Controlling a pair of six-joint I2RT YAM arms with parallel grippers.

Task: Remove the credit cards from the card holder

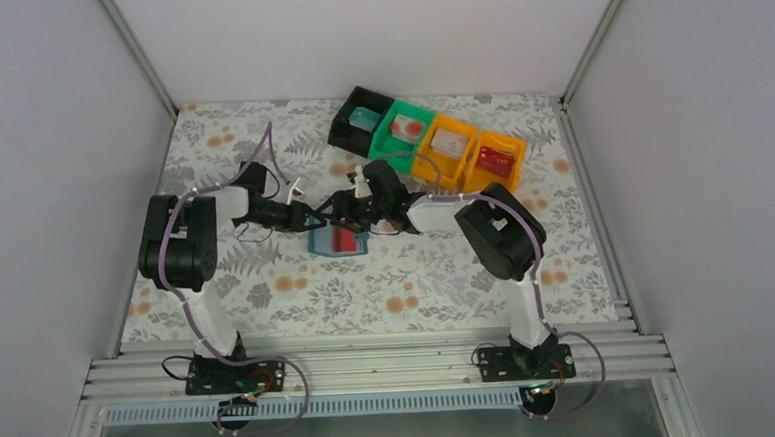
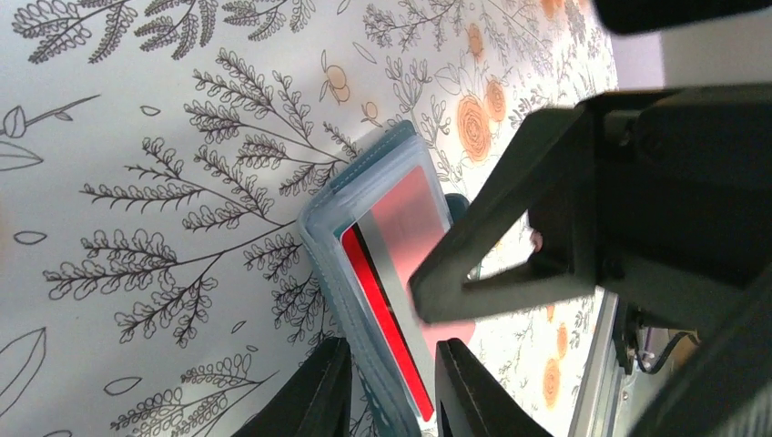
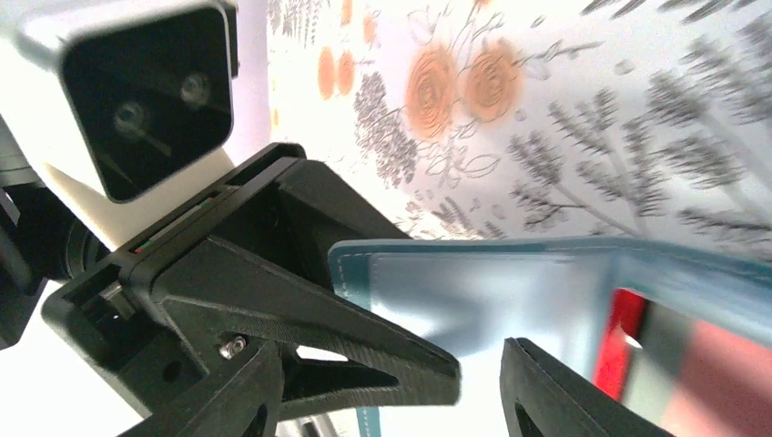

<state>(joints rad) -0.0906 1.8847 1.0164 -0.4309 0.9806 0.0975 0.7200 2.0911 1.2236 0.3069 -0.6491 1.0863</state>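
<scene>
- Jaws of the left gripper [image 2: 393, 346] stand narrow, pinched on one edge of the card holder [image 2: 387, 168], a finger on either side.
- Jaws of the right gripper [image 3: 393, 350] stand apart; the holder's pale blue flap lies between them, unclamped.
- One right finger reaches over the holder's open face in the left wrist view.
- A red credit card [image 2: 375, 300] shows edge-on inside the holder, beside a pink-faced card [image 2: 410, 209] behind a clear pocket.
- The blue-teal holder lies on the floral table [image 1: 267, 285], between the two arms.
- Well behind it stands a row of bins: a black bin [image 1: 342, 131] with a teal card [image 1: 364, 121], a green bin [image 1: 388, 146], and two orange bins [image 1: 429, 166], the farther holding a red card [image 1: 496, 160].
</scene>
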